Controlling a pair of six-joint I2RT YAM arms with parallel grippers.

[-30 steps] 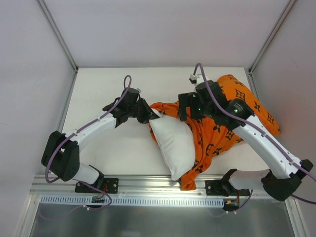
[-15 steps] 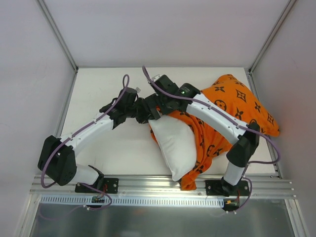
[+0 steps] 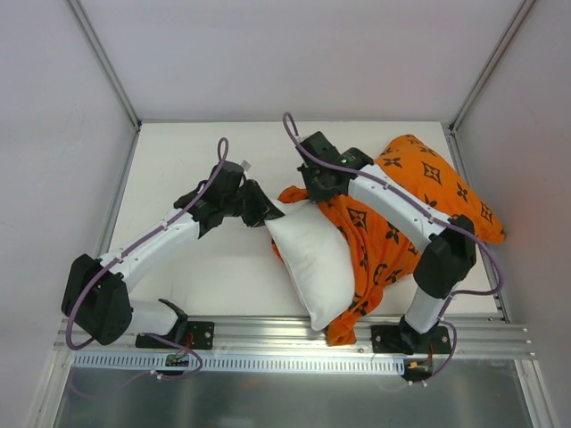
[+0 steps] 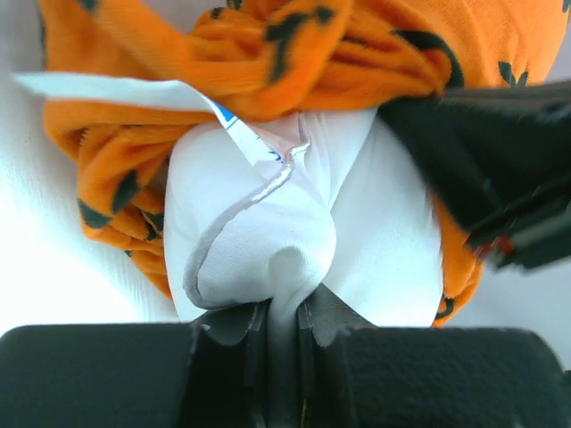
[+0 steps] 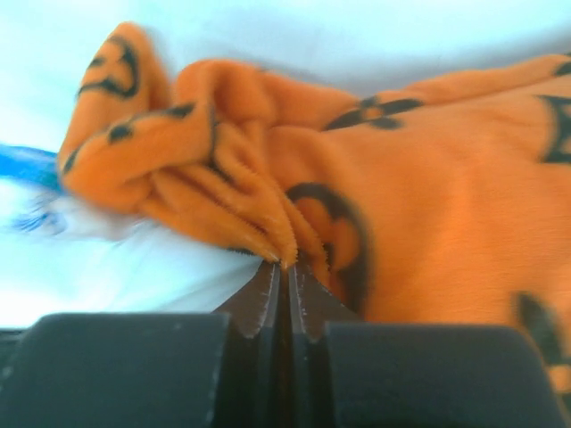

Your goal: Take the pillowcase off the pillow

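One plump white pillow [image 3: 312, 259], half out of one bunched orange fleecy pillowcase [image 3: 430, 176], lies mid-surface [image 3: 178, 147]; left jaws grasp its seamed corner, right jaws pinch pillowcase folds

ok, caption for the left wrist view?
Left jaws shut on a corner of the pillow, pillowcase bunched behind it.

From above, the right side of the pillow [image 3: 312, 254] was hidden under the pillowcase [image 3: 419, 192]. The tips of the left claw [image 3: 267, 212] and the right claw [image 3: 298, 193] were small but visible there. In the left wrist view, a blurry black shape [image 4: 482, 178] was cut off at the right edge, and the print on the white tag [image 4: 116, 91] could not be read. In the right wrist view, a blue smear [image 5: 22, 165] was too blurry to name.
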